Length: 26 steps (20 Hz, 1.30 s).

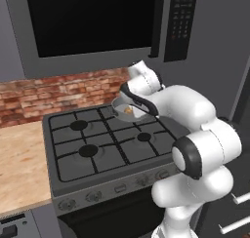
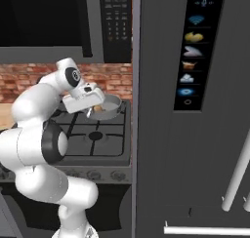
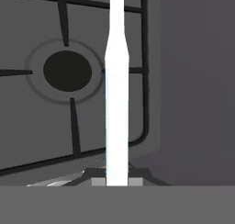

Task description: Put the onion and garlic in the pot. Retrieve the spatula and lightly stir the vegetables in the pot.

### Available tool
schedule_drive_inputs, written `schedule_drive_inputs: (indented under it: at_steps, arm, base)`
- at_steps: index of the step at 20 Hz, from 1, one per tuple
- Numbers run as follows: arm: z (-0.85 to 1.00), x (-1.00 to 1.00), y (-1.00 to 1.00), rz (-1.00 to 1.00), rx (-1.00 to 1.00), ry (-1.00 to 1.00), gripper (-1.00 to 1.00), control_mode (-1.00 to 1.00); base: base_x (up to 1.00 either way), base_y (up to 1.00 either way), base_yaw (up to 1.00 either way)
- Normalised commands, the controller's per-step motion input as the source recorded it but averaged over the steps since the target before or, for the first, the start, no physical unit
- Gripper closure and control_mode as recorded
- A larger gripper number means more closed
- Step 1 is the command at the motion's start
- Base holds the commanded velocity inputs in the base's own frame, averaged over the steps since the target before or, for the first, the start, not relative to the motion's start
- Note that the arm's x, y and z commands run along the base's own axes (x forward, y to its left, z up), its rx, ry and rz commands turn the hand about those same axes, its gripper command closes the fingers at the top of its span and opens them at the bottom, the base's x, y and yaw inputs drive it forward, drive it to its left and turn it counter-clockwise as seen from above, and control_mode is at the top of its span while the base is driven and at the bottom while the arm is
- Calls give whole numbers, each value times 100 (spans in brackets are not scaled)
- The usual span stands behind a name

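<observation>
Spatula (image 3: 116,94): in hand view we see its pale silver-white handle as a straight bar, long axis 6 to 12 o'clock, wider at 6, narrowing past mid-frame, running off the top edge. Head not visible to us. Which way it points in the room: can't tell from the base views.

Gripper (image 3: 116,181): claw pinched tight on the handle's lower end, grey tips just either side of it. In right base view the gripper (image 2: 89,111) sits over the near rim of the pot.

Pot (image 2: 113,107): small grey round one on the back-right burner of the stove (image 1: 73,171); in left base view the pot (image 1: 121,107) is partly hidden by the wrist. Inside, we note a golden-brown bit, the onion (image 1: 128,110), also seen from the right (image 2: 98,108). Garlic: too small or hidden, can't confirm.

Behind the handle in hand view: burner (image 3: 67,70) at approx 10 o'clock, black grate bars around it, stove edge at 3 o'clock.
</observation>
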Motion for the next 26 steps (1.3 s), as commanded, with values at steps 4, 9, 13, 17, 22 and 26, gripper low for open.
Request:
schedule_drive_inputs:
  at_steps: [4, 9, 13, 17, 22, 26]
  arm:
    - [63, 2, -8, 0, -14, 38, 100, -100]
    - [8, -1, -5, 0, -17, 29, 100, -100]
    - [0, -6, -1, 1, -20, 21, 100, -100]
    - [0, -16, 0, 3, -12, 2, 100, -100]
    - [-6, -32, 0, 7, -3, -11, 100, -100]
    - [0, -3, 0, 14, -20, 1, 100, -100]
  base:
    - [0, 0, 0]
    - [0, 0, 0]
    - [0, 0, 0]
    - [0, 0, 0]
    - [0, 0, 0]
    - [0, 0, 0]
